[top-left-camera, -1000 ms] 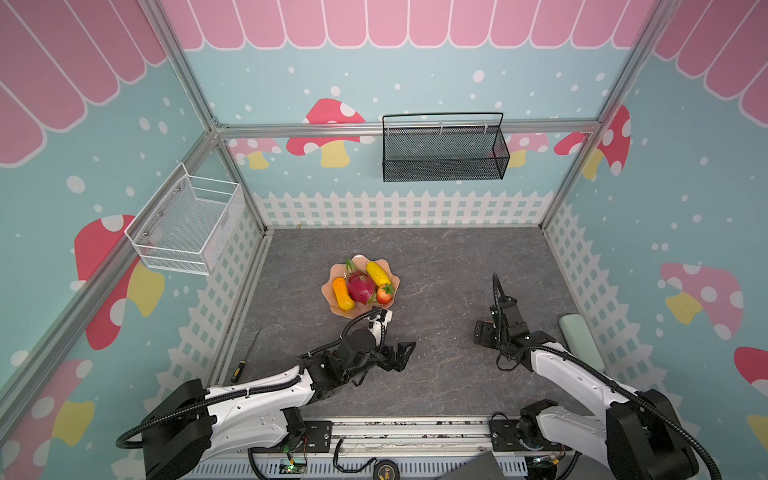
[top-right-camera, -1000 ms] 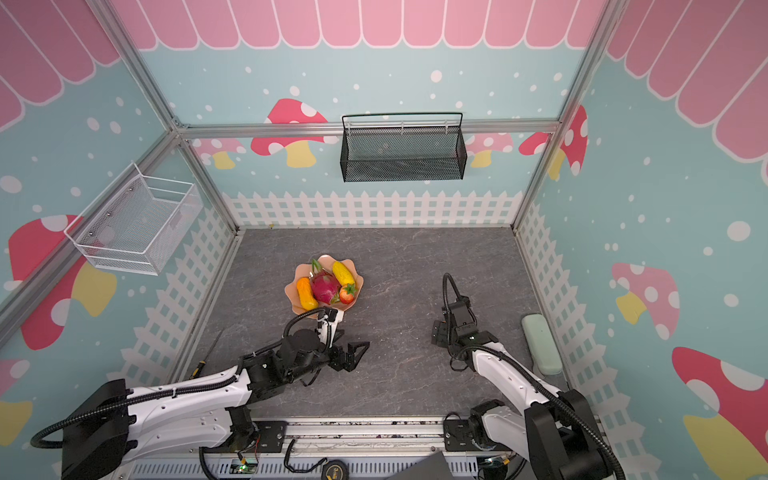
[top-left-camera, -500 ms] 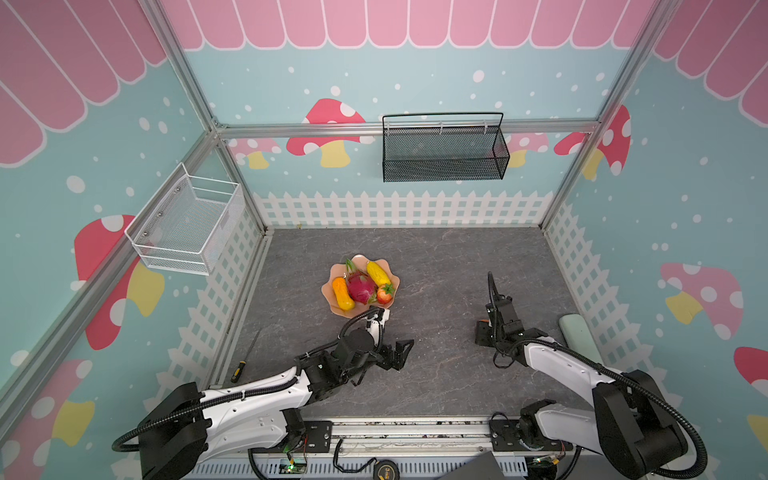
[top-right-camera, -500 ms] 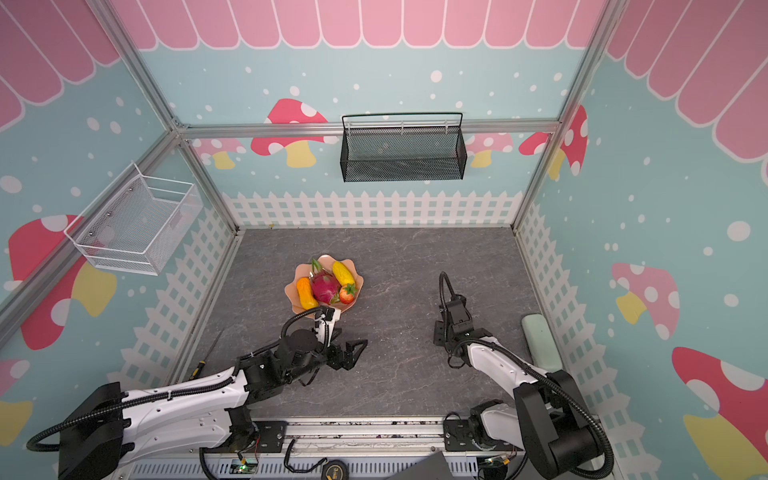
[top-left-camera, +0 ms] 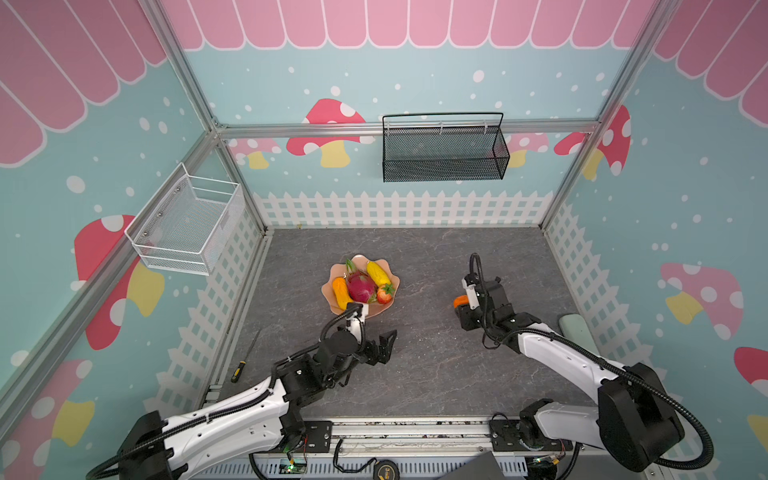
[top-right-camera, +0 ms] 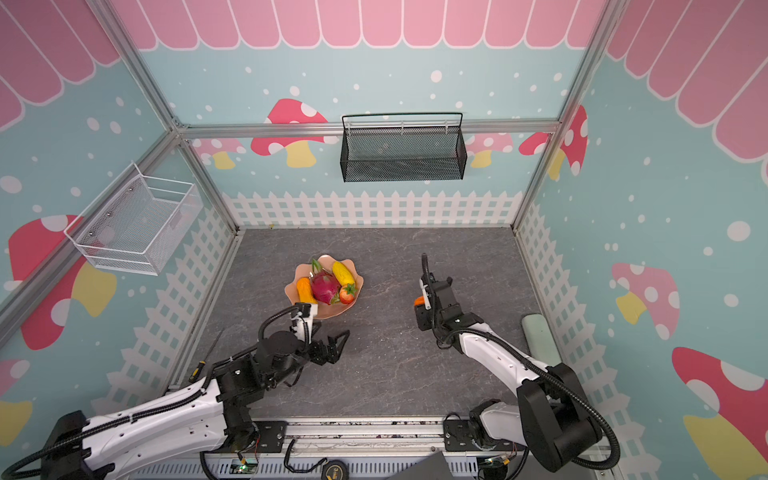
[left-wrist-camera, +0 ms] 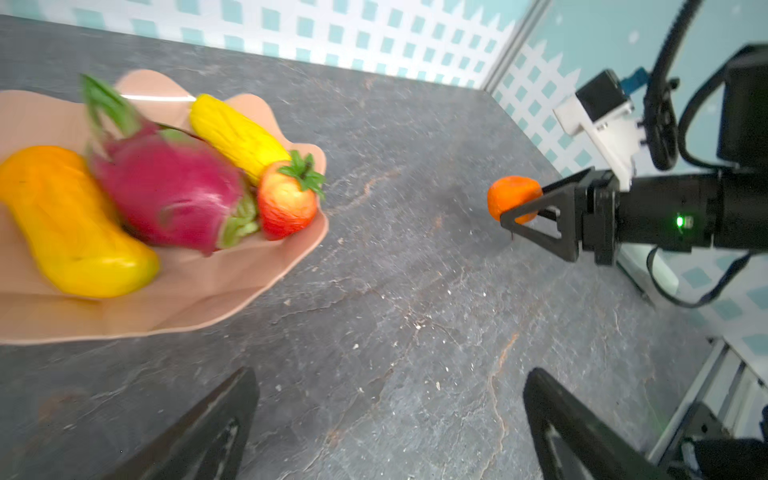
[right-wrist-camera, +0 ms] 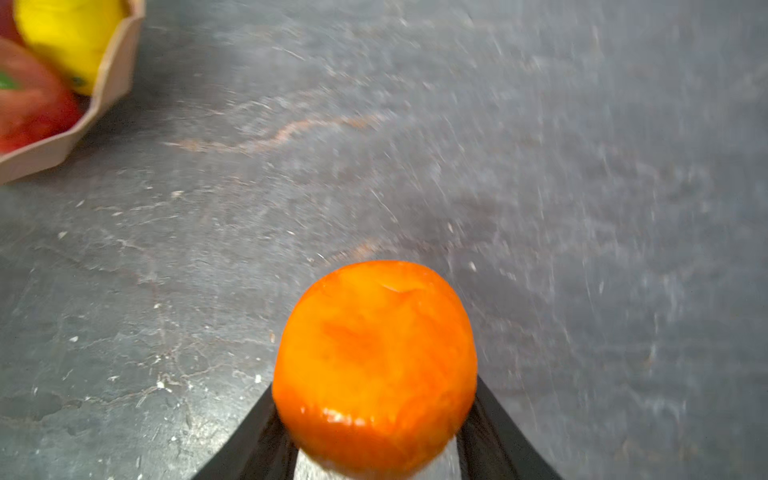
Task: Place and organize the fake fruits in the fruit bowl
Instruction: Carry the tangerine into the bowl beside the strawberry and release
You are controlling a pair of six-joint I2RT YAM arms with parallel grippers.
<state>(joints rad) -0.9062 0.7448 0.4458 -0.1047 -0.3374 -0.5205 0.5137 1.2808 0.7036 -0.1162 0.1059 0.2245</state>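
Round orange (top-left-camera: 459, 300) at right hand (top-left-camera: 460, 307) tip, well apart from fruit bowl (top-left-camera: 384, 308).

Bright, even light, soft shadows; wrist views motion-blurred; glare streaks the fruit bowl (left-wrist-camera: 158, 97).
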